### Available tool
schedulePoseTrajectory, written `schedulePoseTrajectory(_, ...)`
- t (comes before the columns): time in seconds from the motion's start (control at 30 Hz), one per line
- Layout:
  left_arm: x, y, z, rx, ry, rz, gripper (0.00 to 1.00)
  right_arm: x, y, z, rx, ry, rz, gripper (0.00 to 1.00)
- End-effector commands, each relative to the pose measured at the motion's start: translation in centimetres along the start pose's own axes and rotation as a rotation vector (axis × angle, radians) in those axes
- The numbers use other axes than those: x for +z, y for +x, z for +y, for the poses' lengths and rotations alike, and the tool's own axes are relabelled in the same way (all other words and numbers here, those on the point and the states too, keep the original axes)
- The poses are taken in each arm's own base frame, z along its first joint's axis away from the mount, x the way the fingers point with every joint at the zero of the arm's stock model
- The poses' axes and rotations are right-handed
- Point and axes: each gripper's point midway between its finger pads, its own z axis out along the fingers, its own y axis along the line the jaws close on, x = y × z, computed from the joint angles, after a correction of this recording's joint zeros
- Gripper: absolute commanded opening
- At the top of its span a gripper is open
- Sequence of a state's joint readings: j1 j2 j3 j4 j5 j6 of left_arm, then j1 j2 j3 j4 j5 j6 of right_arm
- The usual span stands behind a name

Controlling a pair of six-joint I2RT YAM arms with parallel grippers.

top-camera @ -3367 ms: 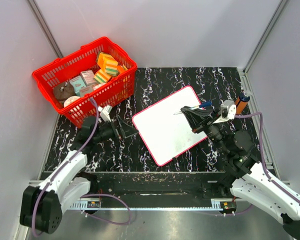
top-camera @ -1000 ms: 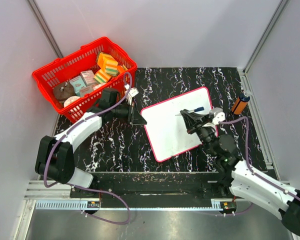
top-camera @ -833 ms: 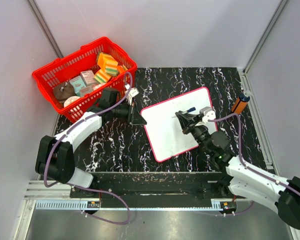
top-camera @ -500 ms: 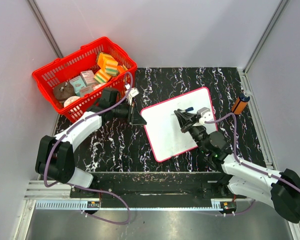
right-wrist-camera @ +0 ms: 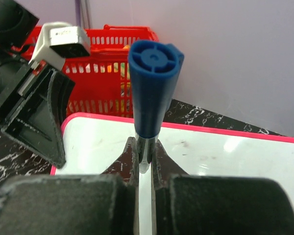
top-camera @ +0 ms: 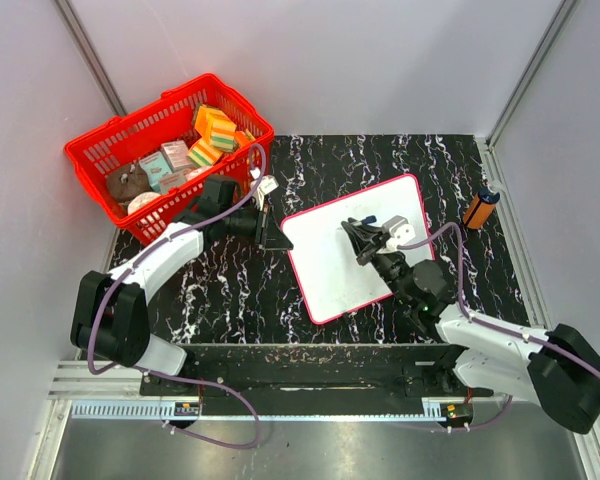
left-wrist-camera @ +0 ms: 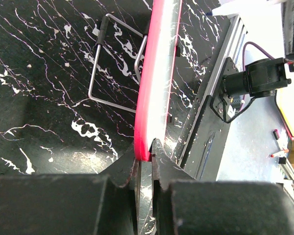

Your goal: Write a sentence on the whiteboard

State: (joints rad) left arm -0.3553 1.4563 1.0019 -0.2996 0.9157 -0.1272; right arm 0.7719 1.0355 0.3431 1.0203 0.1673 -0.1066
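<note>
- Far left: red basket full of little boxes and sponges. Print on the boxes too small to read.
- Next, left gripper: squeezed tight on the pink rim of the whiteboard, at its left edge. Looks like a grip to stop the board from sliding.
- Just beside that edge, on the back of the board: a thin bent wire stand, sticking out.
- Middle: whiteboard held up at a tilt, turned a bit crooked, between the two arms. No sentence to see on it yet, only a few faint smudges. No words to read.
- On to the right gripper: clamped on a blue pen, over the middle of the board. Fat back end of the pen up toward the wrist camera, tip hidden below. Cannot tell if the tip touches the board.
- Step in hand, as a guess: very start of the writing, board held, pen in place.
- Next move calls for: tip down softly on the white part, a light push, slow small strokes for each letter, and a firm hold on the rim all the while.
- Far right: small orange bottle with a dark cap, well apart from the board. No label to read.
</note>
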Motion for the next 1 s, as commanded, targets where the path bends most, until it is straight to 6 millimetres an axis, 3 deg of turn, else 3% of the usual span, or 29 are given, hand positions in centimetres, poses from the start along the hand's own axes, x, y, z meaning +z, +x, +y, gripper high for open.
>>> schedulePoseTrajectory(0.0, 0.6, 5.5, 1.9, 0.034, -0.042, 0.172, 0.0, 1.6, -2.8, 1.8, -0.057, -0.105, -0.087, 0.0)
schedulePoseTrajectory(0.33, 0.5, 5.4, 1.8, 0.044, -0.045, 0.17, 0.0, 3.2, -1.4, 3.5, 0.027, -0.164, -0.043, 0.0)
schedulePoseTrajectory(0.5, 0.6, 5.4, 1.8, 0.042, -0.04, 0.174, 0.0, 3.7, -1.8, 5.3, 0.093, -0.243, -0.048, 0.0)
schedulePoseTrajectory(0.7, 0.6, 5.4, 2.0, 0.043, -0.046, 0.176, 0.0, 4.2, -2.6, 5.9, 0.133, -0.266, -0.063, 0.0)
schedulePoseTrajectory(0.97, 0.6, 5.4, 1.9, 0.042, -0.043, 0.176, 0.0, 4.6, -1.2, 6.7, 0.156, -0.284, -0.032, 0.0)
